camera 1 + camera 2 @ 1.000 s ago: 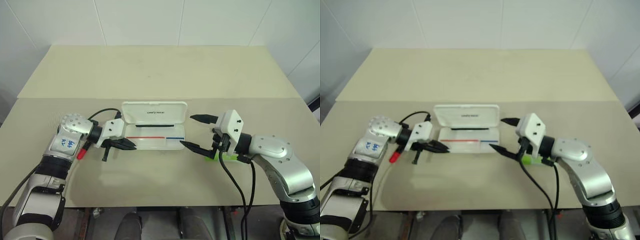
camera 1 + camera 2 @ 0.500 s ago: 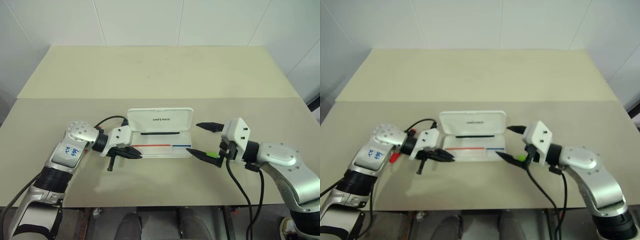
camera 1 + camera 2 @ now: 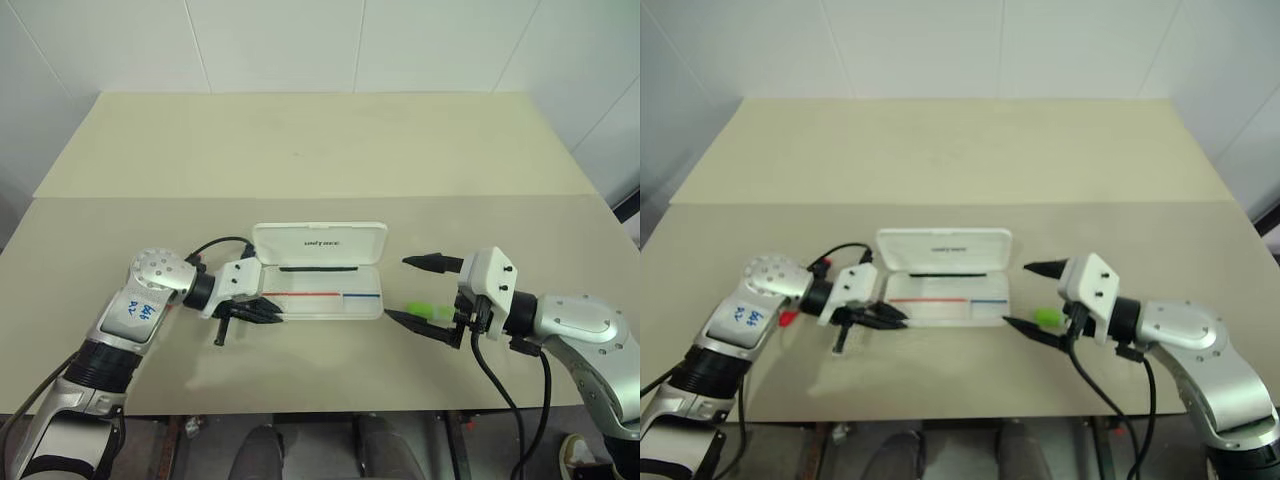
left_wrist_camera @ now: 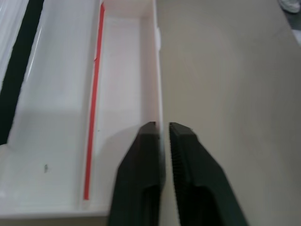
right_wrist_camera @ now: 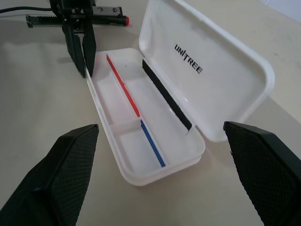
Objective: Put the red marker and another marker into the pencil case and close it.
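Two end effectors flank the open pencil case (image 3: 318, 290): left end effector (image 3: 262, 309), fingers barely parted, pinches its near wall; right end effector (image 3: 421, 292) gapes wide beside the lime-green marker (image 3: 430, 311), lying crosswise on the worktop (image 3: 300, 160). Red marker (image 3: 790, 317) lies just behind the left wrist, cap outward.

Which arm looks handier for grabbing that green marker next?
The right. Its gripper stands wide open with the green marker right beside it, while the left gripper sits across the pencil case.
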Controlling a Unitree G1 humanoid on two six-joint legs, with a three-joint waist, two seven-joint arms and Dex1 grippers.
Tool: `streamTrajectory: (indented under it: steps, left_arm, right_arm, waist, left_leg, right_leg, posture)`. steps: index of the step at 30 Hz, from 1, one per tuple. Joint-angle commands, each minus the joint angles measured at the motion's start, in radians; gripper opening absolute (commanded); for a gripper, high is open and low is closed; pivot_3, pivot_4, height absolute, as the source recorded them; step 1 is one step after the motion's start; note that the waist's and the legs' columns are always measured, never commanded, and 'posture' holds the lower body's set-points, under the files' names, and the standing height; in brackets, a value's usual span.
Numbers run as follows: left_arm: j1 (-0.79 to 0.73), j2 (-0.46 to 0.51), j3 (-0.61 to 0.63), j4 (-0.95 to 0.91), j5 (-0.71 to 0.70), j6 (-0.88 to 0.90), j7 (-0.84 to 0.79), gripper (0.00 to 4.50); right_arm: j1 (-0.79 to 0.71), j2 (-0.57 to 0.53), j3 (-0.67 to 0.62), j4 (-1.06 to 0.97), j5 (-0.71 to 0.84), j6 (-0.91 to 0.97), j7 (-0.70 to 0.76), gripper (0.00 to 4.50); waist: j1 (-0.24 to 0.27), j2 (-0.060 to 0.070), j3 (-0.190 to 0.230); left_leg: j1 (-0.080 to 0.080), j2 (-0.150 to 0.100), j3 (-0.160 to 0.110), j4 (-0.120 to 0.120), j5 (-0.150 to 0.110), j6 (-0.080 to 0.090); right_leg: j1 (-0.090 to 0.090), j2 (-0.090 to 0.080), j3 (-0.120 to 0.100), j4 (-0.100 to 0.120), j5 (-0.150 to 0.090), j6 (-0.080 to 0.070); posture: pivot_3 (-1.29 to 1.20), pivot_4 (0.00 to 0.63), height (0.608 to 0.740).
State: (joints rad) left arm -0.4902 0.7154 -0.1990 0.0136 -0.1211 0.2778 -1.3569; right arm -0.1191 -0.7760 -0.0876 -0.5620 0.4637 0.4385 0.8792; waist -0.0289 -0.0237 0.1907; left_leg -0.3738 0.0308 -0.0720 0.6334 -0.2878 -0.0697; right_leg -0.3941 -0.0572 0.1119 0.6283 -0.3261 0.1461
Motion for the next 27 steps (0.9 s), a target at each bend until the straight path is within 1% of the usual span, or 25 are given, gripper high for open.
streamTrajectory:
  steps: [1, 4, 10, 17, 24, 26, 27]
  left_arm:
    - [0.021, 0.035, 0.005, -0.071, -0.081, 0.060, -0.064, 1.75]
    - [0.027, 0.062, 0.016, -0.118, -0.132, 0.096, -0.098, 2.72]
    - [0.031, 0.089, 0.035, -0.163, -0.172, 0.126, -0.081, 2.72]
    - [0.033, 0.101, 0.060, -0.173, -0.185, 0.114, -0.044, 2.72]
    - [0.030, 0.129, 0.129, -0.219, -0.248, 0.125, -0.043, 2.72]
    - [0.036, 0.162, 0.168, -0.260, -0.301, 0.175, -0.052, 3.09]
    - [0.040, 0.174, 0.180, -0.276, -0.318, 0.190, -0.053, 3.36]
  right_arm:
    - [-0.013, 0.002, -0.003, -0.025, 0.010, -0.015, 0.001, 4.50]
    - [-0.026, 0.007, 0.009, -0.016, 0.007, -0.018, 0.002, 4.50]
    - [-0.046, 0.021, 0.031, 0.007, -0.001, -0.029, 0.002, 4.50]
    - [-0.068, 0.032, 0.048, 0.029, -0.005, -0.036, 0.008, 4.50]
    - [-0.089, 0.034, 0.058, 0.060, -0.008, -0.047, 0.027, 4.50]
    - [-0.102, 0.037, 0.069, 0.081, -0.014, -0.059, 0.041, 4.50]
    - [-0.108, 0.039, 0.074, 0.090, -0.016, -0.064, 0.046, 4.50]
  waist:
    - [0.000, 0.000, 0.000]
    - [0.000, 0.000, 0.000]
    - [0.000, 0.000, 0.000]
    - [0.000, 0.000, 0.000]
    - [0.000, 0.000, 0.000]
    - [-0.001, -0.001, 0.000]
    - [-0.002, -0.001, 0.000]
  left_leg:
    - [0.000, 0.000, 0.000, 0.000, 0.000, 0.000]
    - [0.000, 0.000, 0.000, -0.001, 0.000, 0.000]
    - [0.000, 0.000, 0.000, 0.000, 0.000, 0.000]
    - [0.000, 0.000, 0.000, 0.000, 0.000, 0.000]
    - [0.000, 0.000, 0.000, 0.000, 0.000, 0.000]
    - [0.000, 0.000, 0.000, 0.000, 0.000, 0.000]
    - [0.000, 0.000, 0.000, 0.000, 0.000, 0.000]
  right_leg:
    - [0.000, 0.000, 0.000, 0.000, 0.000, 0.000]
    - [0.000, 0.000, 0.000, 0.000, 0.000, 0.000]
    - [0.000, 0.000, 0.000, 0.000, 0.000, 0.000]
    - [0.000, 0.000, 0.000, 0.000, 0.000, 0.000]
    - [0.000, 0.000, 0.000, 0.000, 0.000, 0.000]
    - [0.000, 0.000, 0.000, 0.000, 0.000, 0.000]
    - [0.000, 0.000, 0.000, 0.000, 0.000, 0.000]
  posture:
    - [0.00, 0.150, 0.740]
    - [0.00, 0.150, 0.740]
    - [0.00, 0.150, 0.740]
    - [0.00, 0.150, 0.740]
    - [0.00, 0.150, 0.740]
    - [0.00, 0.150, 0.740]
    - [0.00, 0.150, 0.740]
